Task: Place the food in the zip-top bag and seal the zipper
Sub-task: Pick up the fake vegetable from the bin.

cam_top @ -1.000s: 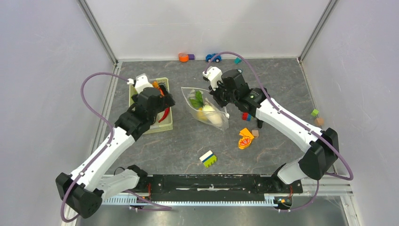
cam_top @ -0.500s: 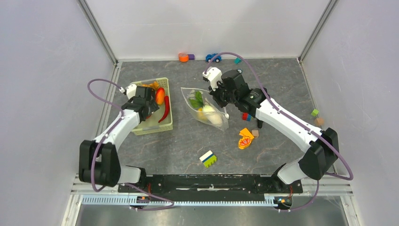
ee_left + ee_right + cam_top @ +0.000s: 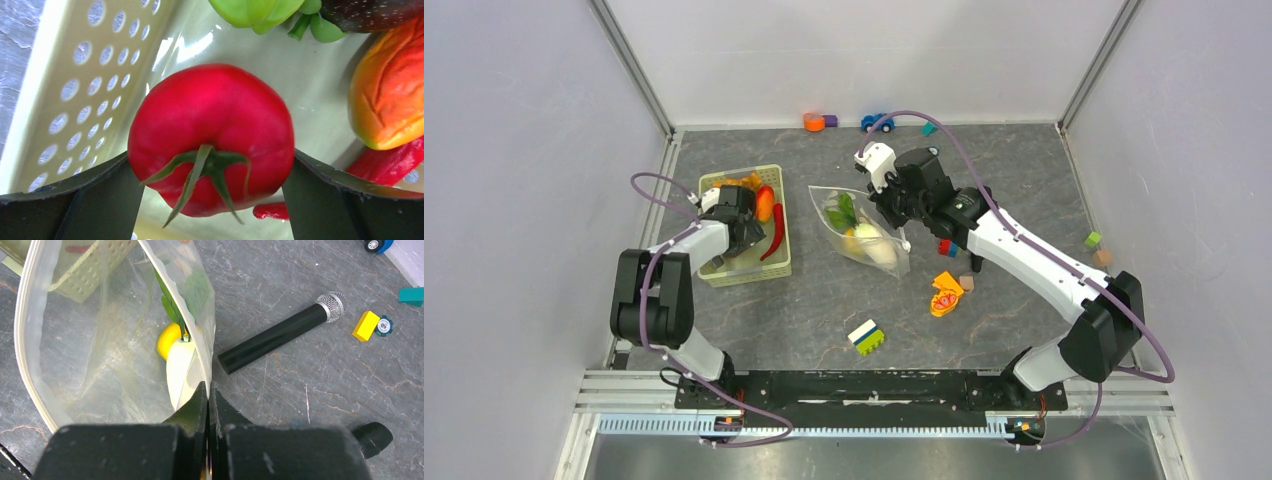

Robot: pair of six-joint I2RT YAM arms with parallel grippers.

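My left gripper [image 3: 742, 225] is down in the pale green basket [image 3: 776, 268]. In the left wrist view its jaws [image 3: 211, 152] are open on both sides of a red toy tomato [image 3: 210, 125]. A red chili [image 3: 776, 232], an orange piece [image 3: 765, 203], a green piece [image 3: 255, 10] and a dark purple piece [image 3: 370, 10] lie beside it. My right gripper [image 3: 886, 208] is shut [image 3: 208, 385] on the rim of the clear zip-top bag [image 3: 864, 255] and holds its mouth open. The whitish zipper [image 3: 22, 340] curves round the mouth. Green, yellow [image 3: 167, 340] and white [image 3: 180, 370] food lies inside.
A black microphone [image 3: 280, 335] lies right of the bag. An orange-and-red lumpy toy [image 3: 946, 295], a striped block [image 3: 866, 337] and small blocks [image 3: 946, 247] sit in front of it. A toy car [image 3: 876, 122] and orange toy [image 3: 814, 121] are at the back wall.
My left arm has folded back toward the left edge while its gripper came down into the basket, now around the tomato. The right arm and the bag have not moved.
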